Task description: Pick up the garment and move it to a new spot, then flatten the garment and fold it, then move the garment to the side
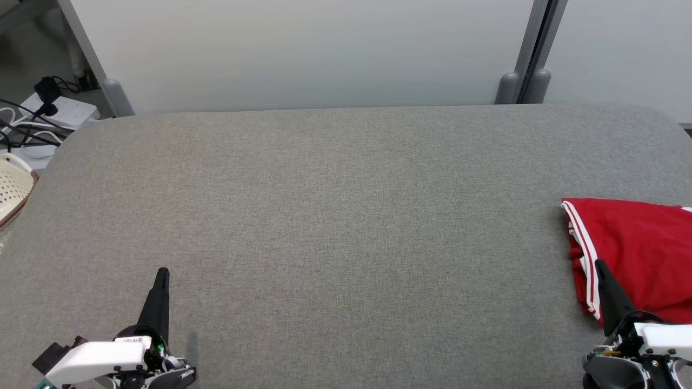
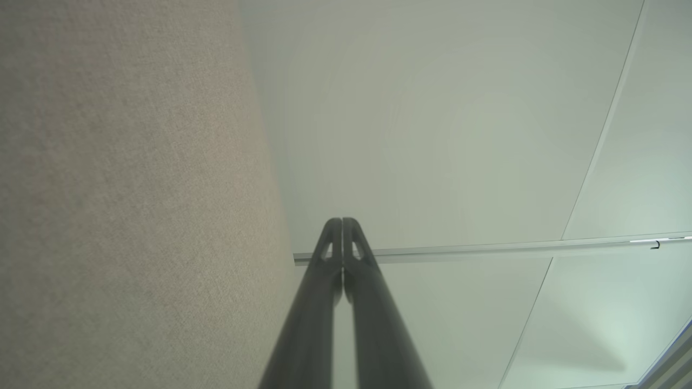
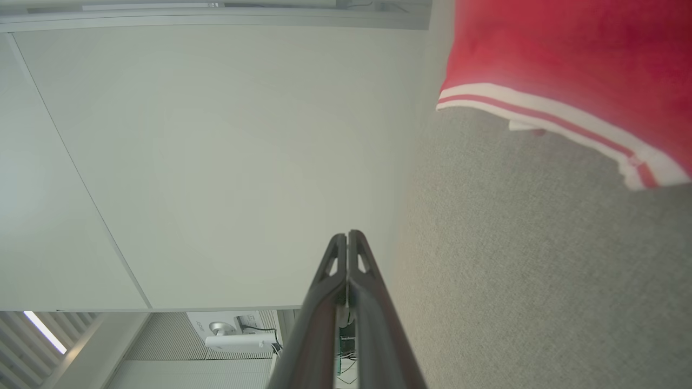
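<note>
A red garment (image 1: 638, 248) with white stripes along its edge lies folded at the right edge of the grey table (image 1: 335, 216); its striped hem (image 3: 546, 116) also shows in the right wrist view. My right gripper (image 1: 599, 266) is shut and empty, its dark fingers standing in front of the garment's near left corner. At the lower left my left gripper (image 1: 162, 273) is shut with nothing in it, over bare table far from the garment. Both wrist views show fingertips pressed together (image 2: 341, 222) (image 3: 346, 236).
A white partition wall (image 1: 303, 54) runs behind the table. Off the table's left end sit a woven basket (image 1: 12, 189) and a power strip with cables (image 1: 51, 116). Grey posts (image 1: 521, 84) stand at the back right.
</note>
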Available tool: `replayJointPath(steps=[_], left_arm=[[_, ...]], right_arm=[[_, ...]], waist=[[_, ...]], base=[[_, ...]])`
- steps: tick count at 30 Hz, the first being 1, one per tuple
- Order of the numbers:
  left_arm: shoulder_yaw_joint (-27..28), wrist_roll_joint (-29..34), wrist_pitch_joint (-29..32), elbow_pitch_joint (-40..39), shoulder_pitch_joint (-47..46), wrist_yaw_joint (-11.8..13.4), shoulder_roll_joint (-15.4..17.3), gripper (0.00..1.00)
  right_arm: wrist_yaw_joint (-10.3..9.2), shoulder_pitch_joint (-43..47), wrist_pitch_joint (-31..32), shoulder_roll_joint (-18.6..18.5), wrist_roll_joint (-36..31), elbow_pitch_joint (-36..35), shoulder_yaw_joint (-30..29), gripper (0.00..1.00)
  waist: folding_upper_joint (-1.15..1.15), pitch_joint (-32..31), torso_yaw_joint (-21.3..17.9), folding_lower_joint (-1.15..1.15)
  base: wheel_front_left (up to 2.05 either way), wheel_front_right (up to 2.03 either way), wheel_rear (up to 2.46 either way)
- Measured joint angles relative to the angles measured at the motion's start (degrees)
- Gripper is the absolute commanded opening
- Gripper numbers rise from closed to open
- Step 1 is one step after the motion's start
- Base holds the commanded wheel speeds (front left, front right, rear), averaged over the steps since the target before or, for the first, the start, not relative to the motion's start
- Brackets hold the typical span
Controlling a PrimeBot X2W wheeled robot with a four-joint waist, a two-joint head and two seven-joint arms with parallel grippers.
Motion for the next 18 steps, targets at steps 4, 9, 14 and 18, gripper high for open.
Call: replayJointPath(steps=[4,9,14,18], left_arm=[[0.00,0.00,0.00,0.00,0.00,0.00,0.00,0.00],[0.00,0.00,0.00,0.00,0.00,0.00,0.00,0.00],[0.00,0.00,0.00,0.00,0.00,0.00,0.00,0.00],[0.00,0.00,0.00,0.00,0.00,0.00,0.00,0.00]], right_arm=[[0.00,0.00,0.00,0.00,0.00,0.00,0.00,0.00],[0.00,0.00,0.00,0.00,0.00,0.00,0.00,0.00],[0.00,0.00,0.00,0.00,0.00,0.00,0.00,0.00],[0.00,0.00,0.00,0.00,0.00,-0.01,0.00,0.00]], waist=[[0.00,0.00,0.00,0.00],[0.00,0.00,0.00,0.00],[0.00,0.00,0.00,0.00],[0.00,0.00,0.00,0.00]], base=[[0.00,0.00,0.00],[0.00,0.00,0.00],[0.00,0.00,0.00],[0.00,0.00,0.00]])
